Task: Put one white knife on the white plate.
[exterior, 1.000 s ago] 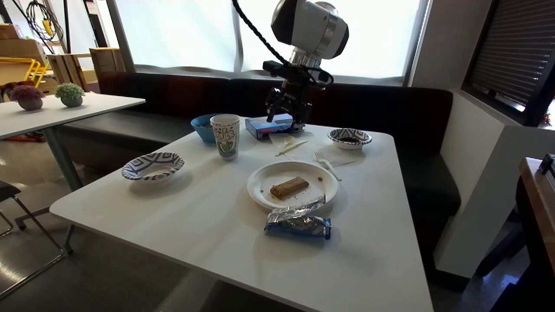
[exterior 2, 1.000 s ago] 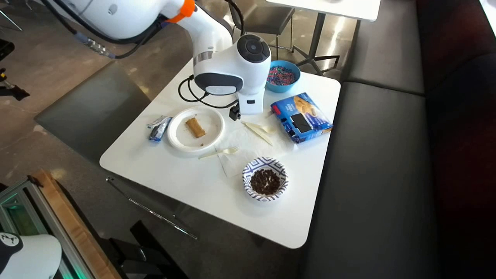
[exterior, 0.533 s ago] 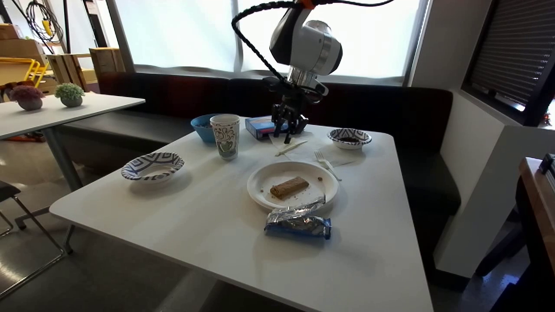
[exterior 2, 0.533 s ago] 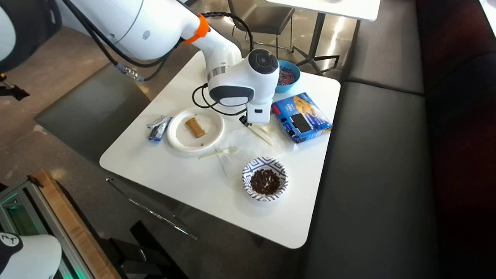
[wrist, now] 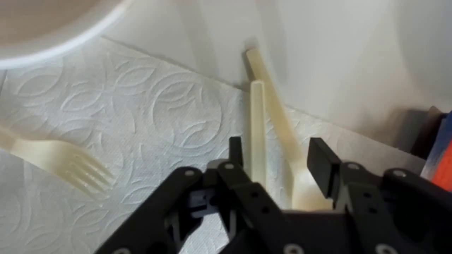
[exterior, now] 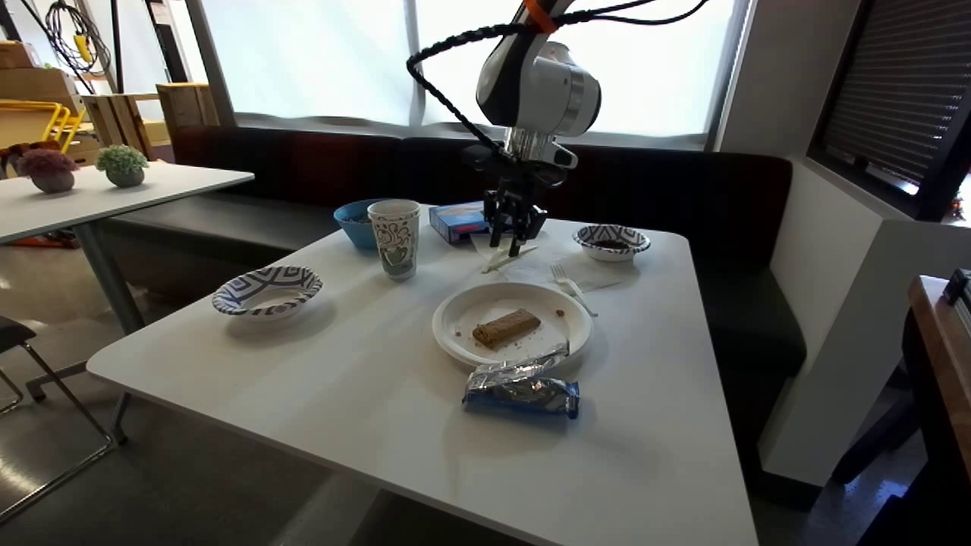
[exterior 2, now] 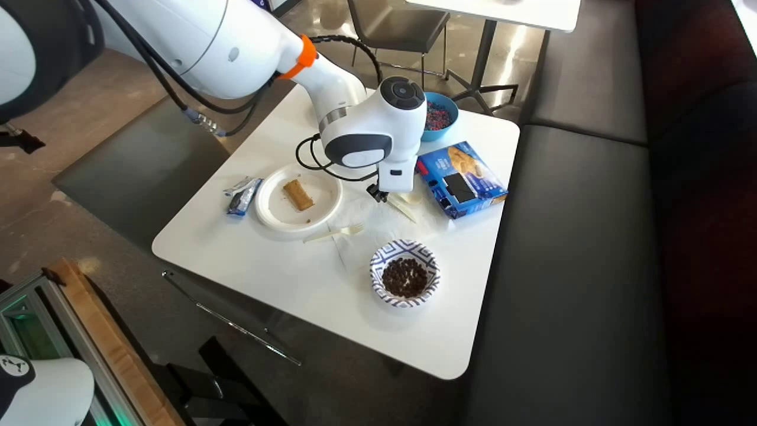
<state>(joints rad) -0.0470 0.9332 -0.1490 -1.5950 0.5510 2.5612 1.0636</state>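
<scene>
Now, knife [wrist: 258, 134] between parted fingers [wrist: 322, 165].

White arm [exterior 2: 248, 41], dark round cap [exterior 2: 403, 93], orange band [exterior 2: 306, 58], braided black cable [exterior: 464, 36]; black claw [wrist: 278, 158], silvery screws [wrist: 293, 249].

The plate [exterior 2: 277, 207] is plain white, and so is the desk [exterior: 341, 394]. The knife [wrist: 258, 130], fork [wrist: 53, 157] and spoon [wrist: 282, 120] are pale cream. The claw [wrist: 276, 152] is black. The patterned bowl [exterior 2: 405, 247] is white with blue criss-cross lines. The box [exterior 2: 437, 163] is blue with some red. The wrapper [exterior: 523, 390] is silver and blue. The bits [exterior 2: 437, 118] in the bright blue bowl [exterior 2: 434, 136] look pink and purple, but they are too tiny to be sure.
</scene>
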